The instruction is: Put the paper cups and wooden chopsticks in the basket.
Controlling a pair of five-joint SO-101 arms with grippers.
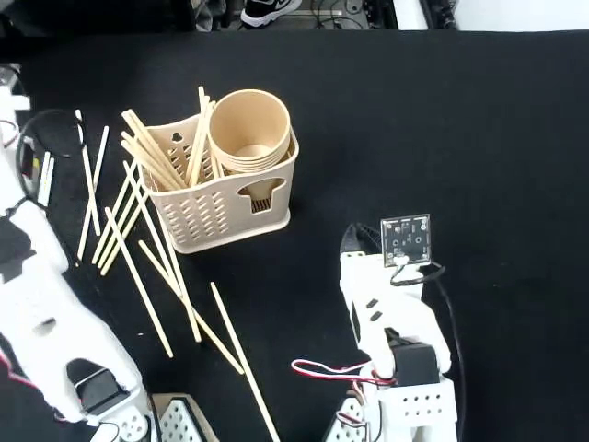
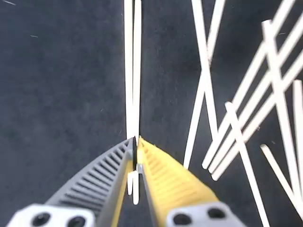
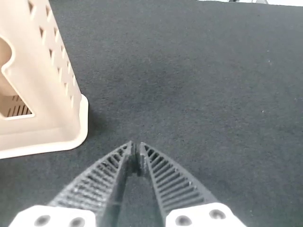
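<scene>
The beige basket point(image 1: 225, 210) stands on the black table and holds stacked paper cups point(image 1: 250, 129) and several wooden chopsticks point(image 1: 158, 155). More loose chopsticks point(image 1: 175, 285) lie fanned out in front of it and to its left. My left gripper point(image 2: 135, 143) is low over the table, shut and empty above a pair of chopsticks point(image 2: 132, 71) that run straight out past its fingertips. Other loose sticks point(image 2: 246, 118) lie beside them. My right gripper point(image 3: 136, 152) is shut and empty just above the cloth, a short way from the basket's corner point(image 3: 71, 123). From above, the right gripper point(image 1: 352, 241) sits to the basket's right.
Black cloth point(image 1: 442, 138) covers the table. The left arm's white body point(image 1: 37, 304) runs along the table's left edge. A small square board point(image 1: 406, 239) is mounted on the right arm.
</scene>
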